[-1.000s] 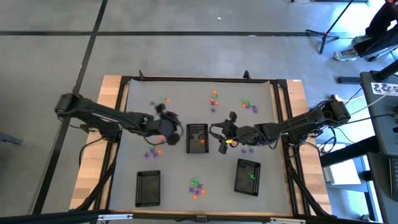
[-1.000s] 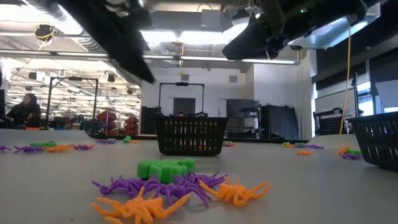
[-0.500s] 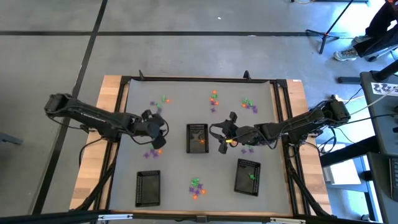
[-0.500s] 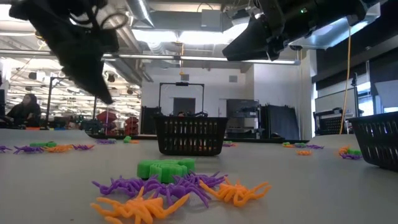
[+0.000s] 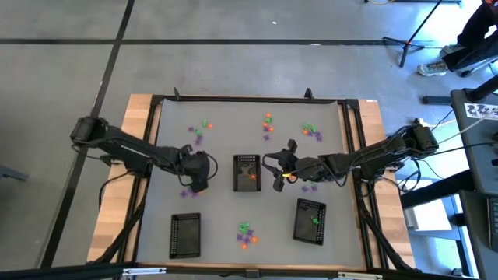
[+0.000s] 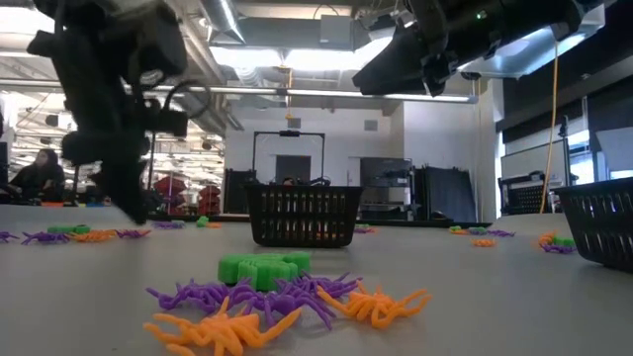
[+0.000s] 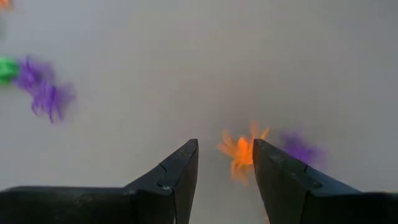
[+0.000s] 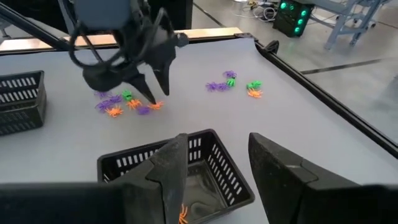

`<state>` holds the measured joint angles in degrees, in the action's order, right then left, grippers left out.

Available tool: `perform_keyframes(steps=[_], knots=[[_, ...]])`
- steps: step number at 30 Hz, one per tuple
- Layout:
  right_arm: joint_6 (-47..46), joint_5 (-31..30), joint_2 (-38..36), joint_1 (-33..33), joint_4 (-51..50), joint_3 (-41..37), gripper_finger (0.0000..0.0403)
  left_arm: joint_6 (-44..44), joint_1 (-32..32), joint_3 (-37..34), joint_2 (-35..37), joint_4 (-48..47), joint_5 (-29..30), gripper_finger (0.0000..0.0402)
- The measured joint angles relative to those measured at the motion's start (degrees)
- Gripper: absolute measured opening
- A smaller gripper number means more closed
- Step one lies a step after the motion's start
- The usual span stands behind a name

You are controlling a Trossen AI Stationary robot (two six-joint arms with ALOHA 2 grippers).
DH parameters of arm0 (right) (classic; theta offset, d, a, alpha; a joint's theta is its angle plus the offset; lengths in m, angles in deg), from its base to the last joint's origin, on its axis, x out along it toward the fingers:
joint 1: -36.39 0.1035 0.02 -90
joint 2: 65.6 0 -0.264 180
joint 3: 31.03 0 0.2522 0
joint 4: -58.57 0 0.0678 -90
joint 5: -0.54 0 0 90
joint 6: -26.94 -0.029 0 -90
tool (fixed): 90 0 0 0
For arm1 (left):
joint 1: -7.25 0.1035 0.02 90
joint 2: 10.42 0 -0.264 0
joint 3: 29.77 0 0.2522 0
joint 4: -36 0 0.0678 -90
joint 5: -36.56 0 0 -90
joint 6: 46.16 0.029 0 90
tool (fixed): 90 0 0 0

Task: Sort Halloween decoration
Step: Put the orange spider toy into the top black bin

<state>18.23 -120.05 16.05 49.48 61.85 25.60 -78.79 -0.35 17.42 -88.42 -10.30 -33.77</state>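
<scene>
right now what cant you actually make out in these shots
- High view: the trinket shapes by the left hand are too small to tell.
- Left wrist view: the orange trinket is blurred, partly behind a finger.
- Right wrist view: the middle tray floor is mostly hidden by the right hand.

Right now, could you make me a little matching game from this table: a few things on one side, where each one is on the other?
Things:
1. left gripper
2. right gripper
3. middle tray
4. green trinket

Places:
A. between the two grippers
B. inside the tray near the right front corner
C. above spiders left of the middle tray
D. beside the middle tray's right edge

Pairs: 1-C, 2-D, 3-A, 4-B
</scene>
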Motion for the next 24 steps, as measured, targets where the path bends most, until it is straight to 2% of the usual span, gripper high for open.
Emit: perform_keyframes(steps=[10, 16, 24], knots=[[-0.38, 0.11, 0.00, 0.02, -0.93, 0.00, 0.0167, -1.51, 5.04, 0.13, -1.11, -0.87, -1.23, 0.0144], [-2.25, 0.16, 0.00, 0.02, -3.37, 0.00, 0.0167, -1.33, 7.36, 0.00, -1.17, -1.97, 5.77, 0.0144], [-2.99, 0.07, 0.02, 0.02, -4.16, 0.00, 0.0167, 1.34, 8.83, 4.22, -1.13, -2.03, 4.45, 0.0144]])
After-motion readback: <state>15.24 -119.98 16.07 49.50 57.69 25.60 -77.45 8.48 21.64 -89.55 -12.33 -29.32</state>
